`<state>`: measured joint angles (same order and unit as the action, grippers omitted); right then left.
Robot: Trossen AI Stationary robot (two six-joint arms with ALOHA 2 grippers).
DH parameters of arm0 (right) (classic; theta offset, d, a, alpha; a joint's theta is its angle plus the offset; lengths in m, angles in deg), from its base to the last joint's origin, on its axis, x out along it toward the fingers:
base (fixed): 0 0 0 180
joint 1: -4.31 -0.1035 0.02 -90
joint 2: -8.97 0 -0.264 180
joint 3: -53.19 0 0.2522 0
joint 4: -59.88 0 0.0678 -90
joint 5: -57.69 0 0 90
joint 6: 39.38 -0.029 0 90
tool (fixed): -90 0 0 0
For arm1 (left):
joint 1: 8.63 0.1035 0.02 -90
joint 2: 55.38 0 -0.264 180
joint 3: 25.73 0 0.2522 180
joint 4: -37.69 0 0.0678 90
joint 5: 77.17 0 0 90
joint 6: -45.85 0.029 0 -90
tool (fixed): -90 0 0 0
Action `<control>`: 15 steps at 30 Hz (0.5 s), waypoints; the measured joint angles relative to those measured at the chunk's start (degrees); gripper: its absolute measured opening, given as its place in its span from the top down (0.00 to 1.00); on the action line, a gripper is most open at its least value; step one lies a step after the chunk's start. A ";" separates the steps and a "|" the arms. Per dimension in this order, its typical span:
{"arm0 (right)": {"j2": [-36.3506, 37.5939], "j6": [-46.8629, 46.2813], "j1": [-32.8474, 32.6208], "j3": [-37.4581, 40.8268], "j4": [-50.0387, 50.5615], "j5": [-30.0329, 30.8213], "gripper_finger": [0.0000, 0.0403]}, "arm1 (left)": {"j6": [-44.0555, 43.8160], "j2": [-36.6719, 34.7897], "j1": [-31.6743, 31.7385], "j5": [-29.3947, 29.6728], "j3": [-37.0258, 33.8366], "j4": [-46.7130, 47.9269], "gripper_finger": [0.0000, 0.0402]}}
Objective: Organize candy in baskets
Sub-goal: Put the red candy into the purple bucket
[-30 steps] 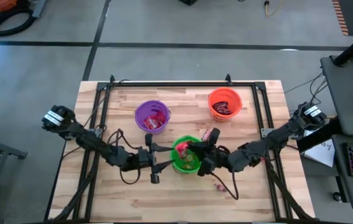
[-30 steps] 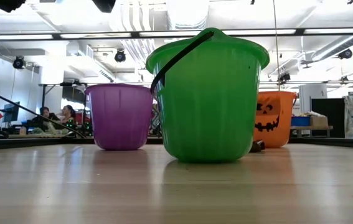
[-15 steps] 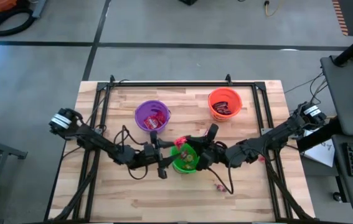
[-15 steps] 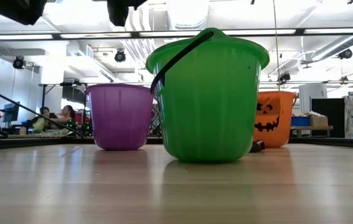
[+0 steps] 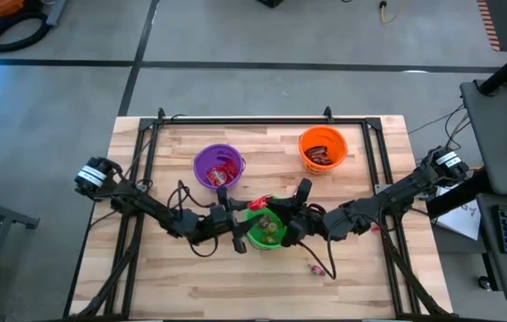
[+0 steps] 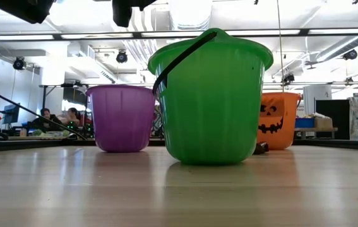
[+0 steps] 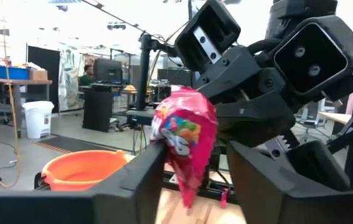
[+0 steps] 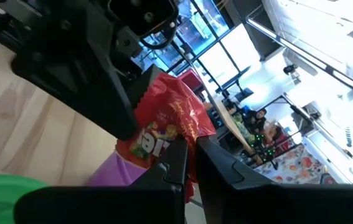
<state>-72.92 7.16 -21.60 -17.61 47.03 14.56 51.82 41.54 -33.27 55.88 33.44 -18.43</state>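
Red and shiny, the Skittles packet (image 7: 185, 140) is hanging between my two grippers above the green bucket (image 5: 266, 229), near the tabletop's (image 5: 360, 268) middle. My right gripper (image 8: 190, 163) is pinching it tight, while my left gripper (image 7: 195, 168) is spread around it, one finger (image 7: 145, 171) touching.
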 joint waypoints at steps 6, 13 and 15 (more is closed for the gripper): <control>0.00 -0.77 -0.04 0.00 0.40 -0.39 0.95 | 1.00 -0.08 -0.01 -0.01 -0.11 0.55 0.88; 0.00 -5.07 -0.06 0.00 1.01 -0.06 0.84 | 1.29 -0.09 0.00 0.00 -0.18 0.90 0.95; 0.00 -6.37 -0.09 0.00 1.01 0.99 0.78 | 1.83 -0.18 0.00 0.14 -0.18 1.04 0.96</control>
<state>-72.92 0.79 -21.69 -17.61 48.04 15.54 53.66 41.36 -33.27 56.01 33.26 -17.40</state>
